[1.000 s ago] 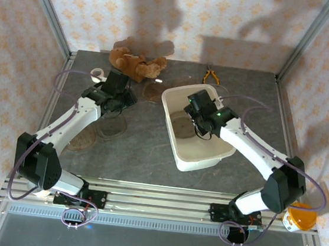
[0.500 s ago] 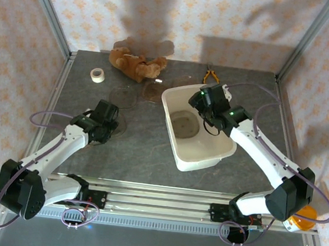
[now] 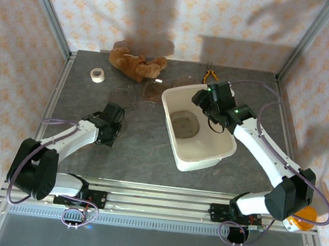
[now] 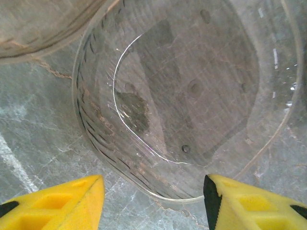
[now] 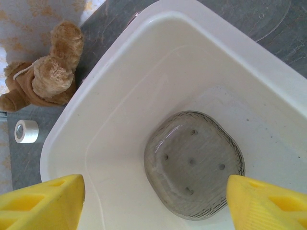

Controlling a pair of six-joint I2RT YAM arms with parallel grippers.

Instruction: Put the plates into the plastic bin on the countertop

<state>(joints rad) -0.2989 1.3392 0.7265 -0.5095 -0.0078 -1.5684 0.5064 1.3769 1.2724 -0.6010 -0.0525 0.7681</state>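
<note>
Clearly the job is partway done: 1 plate (image 5: 194, 163) lies flat on the floor of the plastic bin (image 5: 115, 105), which sits on the right half of the desk (image 3: 149, 151), and others wait outside it. The right claw (image 5: 153, 203) hangs above the bin's far end with its yellow fingers spread wide and nothing between them, so its delivery looks complete. The left claw (image 4: 152, 203) is low over the left half of the desk, about midway between the far and near edges, jaws apart and empty, with the near rim of a clear plate (image 4: 192, 91) lying just ahead of the gap between its fingers. I judge the step in hand to be the approach to this next pick. The next move calls for getting 1 finger under or over that thin rim and closing on it, which is awkward with a shallow dish lying flat on stone. A 2nd plate (image 4: 38, 24) lies at the upper left of the wrist view, and whether the rims overlap or merely touch I cannot tell. From above, the arm covers the targeted plate, and the other dishes (image 3: 154, 91) near the bin's far-left corner are faint outlines, so their count is uncertain. Whether the left fingertips touch the desk cannot be made out.
</note>
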